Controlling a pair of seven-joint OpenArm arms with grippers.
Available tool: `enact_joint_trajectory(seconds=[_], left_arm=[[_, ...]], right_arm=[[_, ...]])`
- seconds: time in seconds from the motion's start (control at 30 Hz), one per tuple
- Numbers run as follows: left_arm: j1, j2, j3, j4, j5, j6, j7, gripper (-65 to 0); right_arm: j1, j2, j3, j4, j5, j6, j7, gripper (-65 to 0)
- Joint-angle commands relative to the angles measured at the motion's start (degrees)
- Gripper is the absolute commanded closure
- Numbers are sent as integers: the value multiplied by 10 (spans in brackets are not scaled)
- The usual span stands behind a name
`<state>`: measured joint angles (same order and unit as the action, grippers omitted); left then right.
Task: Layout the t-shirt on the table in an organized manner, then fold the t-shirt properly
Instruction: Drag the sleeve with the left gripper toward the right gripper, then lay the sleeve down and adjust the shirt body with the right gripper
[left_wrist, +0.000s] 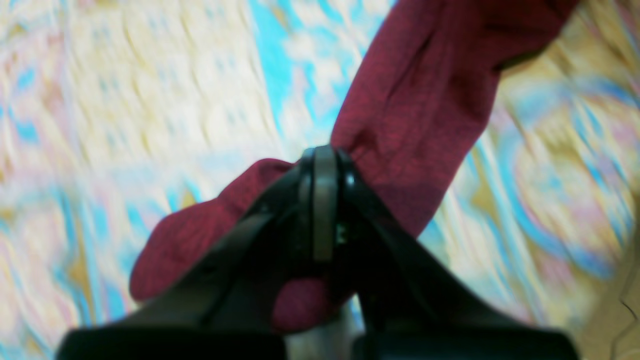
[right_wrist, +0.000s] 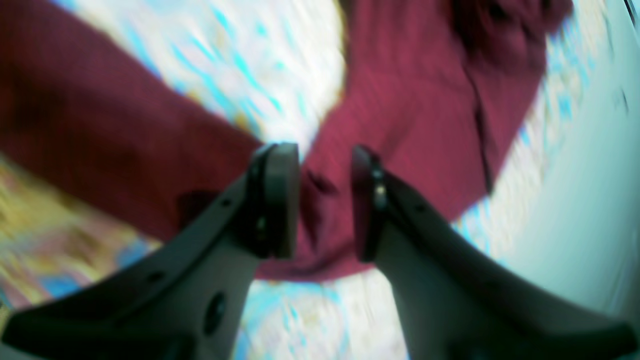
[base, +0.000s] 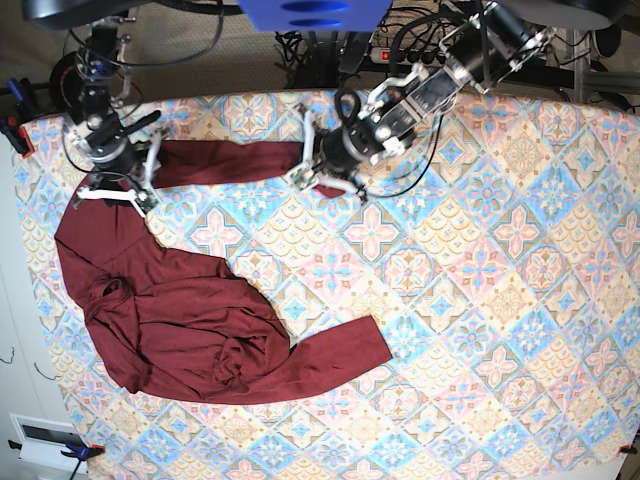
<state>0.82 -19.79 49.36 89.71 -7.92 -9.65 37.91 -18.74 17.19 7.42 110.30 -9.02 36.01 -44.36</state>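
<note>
Your left tool fills the bottom of the left wrist view: jaws pressed together, pinching a sleeve of the t-shirt. Maroon cloth bunches on both sides of the pinch; sleeve runs up and right across the patterned surface. Background is motion-blurred.

Right wrist view: right tool has jaws parted, a clear gap between the pads. Shirt fabric shows through the gap, but you can't tell from here whether the pads touch it. Nothing looks clamped.

Base view gives you what the wrist cams don't: the overall layout. T-shirt is crumpled at the left side of the surface, body bunched, one sleeve stretched toward the middle front. Other sleeve runs along the far edge from the right tool at the far-left corner to the left tool near far centre. Jaw gaps are too small to read here.
</note>
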Motion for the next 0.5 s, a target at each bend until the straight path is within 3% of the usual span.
enact_joint_trajectory(seconds=[0.0,0.17,0.3,0.47], left_arm=[[19,-10,-11,34,0,-9,39,0],[78,-17,-86,95,-6,-9,35,0],[106,-17,-131,127,-6,-9,35,0],[139,-17,-176,163,-7,-9,35,0]], right_arm=[[24,8,-13,9,3,-6,12,-189],[129,7,-101,-1,4,-6,12,-191],[211,-33,-147,-79,4,-6,12,-192],[241,-39,-175,-171,4,-6,13,-192]])
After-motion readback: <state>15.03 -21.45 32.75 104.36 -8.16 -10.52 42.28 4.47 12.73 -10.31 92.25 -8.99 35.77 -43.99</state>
